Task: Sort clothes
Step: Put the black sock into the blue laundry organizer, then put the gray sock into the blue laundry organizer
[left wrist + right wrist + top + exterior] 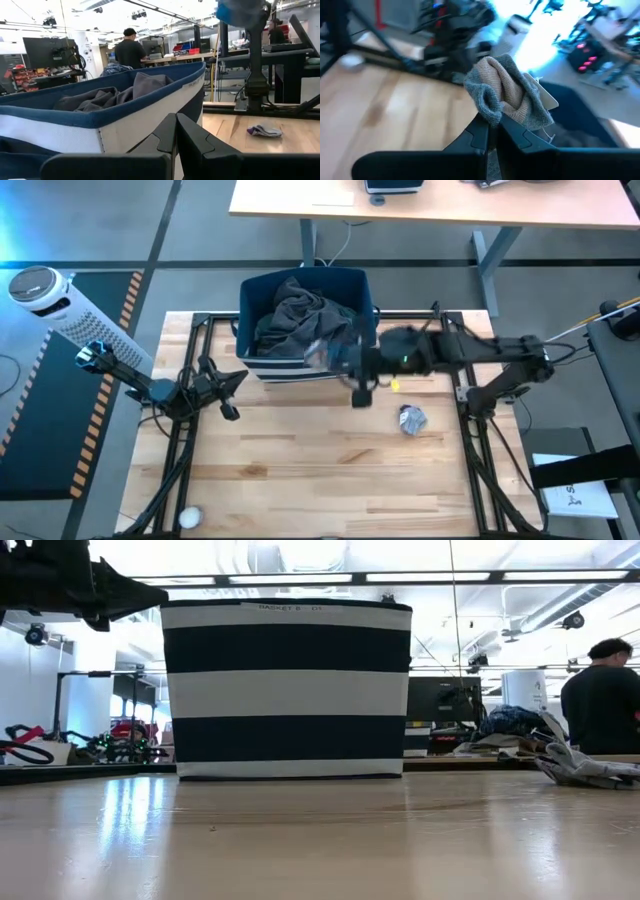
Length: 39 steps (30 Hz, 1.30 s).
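The navy bin with white stripes (305, 320) stands at the table's far middle, with a dark charcoal garment (295, 315) heaped inside. My right gripper (490, 131) is shut on a small grey-and-tan piece (510, 92) and hovers over the bin's near rim (335, 360). My left gripper (176, 137) is shut on nothing and points at the bin's left side (228, 388). A small grey-white piece (412, 420) lies crumpled on the table right of the bin. It also shows in the left wrist view (265, 131) and the low view (590, 768). My right gripper pinches the grey-and-tan piece at its bunched lower edge (487, 117) between its two fingers. The rest of the piece stands crumpled beyond the fingertips. It is lifted clear of the table and the bin.
A small white object (190, 518) lies near the table's front left corner. Black frame rails (470, 420) run along both table sides. The middle and near part of the wooden top (320, 470) is bare. A person (129, 50) stands in the room beyond the table.
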Motion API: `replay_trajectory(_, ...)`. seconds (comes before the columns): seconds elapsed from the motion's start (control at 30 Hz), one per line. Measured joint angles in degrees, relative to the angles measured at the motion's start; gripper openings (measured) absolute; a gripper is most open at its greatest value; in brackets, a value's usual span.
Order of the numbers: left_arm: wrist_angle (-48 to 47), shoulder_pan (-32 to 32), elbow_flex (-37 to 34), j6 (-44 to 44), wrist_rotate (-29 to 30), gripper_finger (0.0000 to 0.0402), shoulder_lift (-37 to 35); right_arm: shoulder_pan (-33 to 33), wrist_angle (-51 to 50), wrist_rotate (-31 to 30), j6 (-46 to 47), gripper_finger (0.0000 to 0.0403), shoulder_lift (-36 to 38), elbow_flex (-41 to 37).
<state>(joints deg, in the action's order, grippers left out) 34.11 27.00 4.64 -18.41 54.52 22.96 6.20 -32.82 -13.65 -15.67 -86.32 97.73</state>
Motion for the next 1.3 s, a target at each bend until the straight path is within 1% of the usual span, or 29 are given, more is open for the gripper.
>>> replay_trajectory(0.1,0.1,0.0,0.0,0.0,0.0,0.0000,-0.1,-3.9,0.0,0.0,-0.9,0.0003,0.0,2.2)
replay_trajectory(0.23,0.2,0.0,0.0,-0.1,0.0,0.0000,-0.1,-10.0,0.0,0.0,-0.2,0.0003,0.0,3.1)
replay_trajectory(0.37,0.3,0.0,0.0,-0.1,0.0,0.0000,-0.1,-15.8,0.0,0.0,3.6,0.0003,-0.4,2.2)
replay_trajectory(0.5,0.3,0.0,0.0,-0.1,0.0,0.0000,-0.1,-19.5,-1.6,0.1,8.2,0.0013,-2.4,1.9)
replay_trajectory(0.63,0.3,0.0,0.0,-0.5,0.0,0.0000,-0.1,-20.9,-1.4,0.1,8.6,0.0051,-3.7,1.9)
replay_trajectory(0.8,0.2,0.0,0.0,-0.6,0.0,0.0000,0.0,-21.3,-1.1,-0.1,7.5,0.0123,-5.1,1.9)
replay_trajectory(0.97,0.2,0.0,0.0,-0.6,-0.1,0.0000,0.0,-22.9,0.2,-6.1,6.8,0.0192,-6.2,2.0)
replay_trajectory(1.0,0.2,0.0,0.0,-0.6,-0.1,0.0000,0.0,-23.5,0.1,-6.5,6.7,0.0202,-6.5,2.0)
replay_trajectory(1.07,0.2,0.0,0.0,-0.6,-0.1,0.0000,0.0,-24.9,-2.2,-5.3,7.4,0.0215,-6.7,2.0)
replay_trajectory(1.17,0.0,0.0,0.0,-0.6,-0.1,0.0000,0.1,-25.3,-6.0,-1.8,8.7,0.0213,-6.5,1.9)
replay_trajectory(1.23,0.0,0.0,0.0,-0.9,-0.1,0.0000,0.1,-25.1,-9.7,-1.3,7.8,0.0194,-5.5,1.9)
replay_trajectory(1.3,0.1,0.0,0.0,-1.1,-0.1,0.0000,0.0,-24.3,-12.3,-1.4,5.2,0.0162,-4.4,1.9)
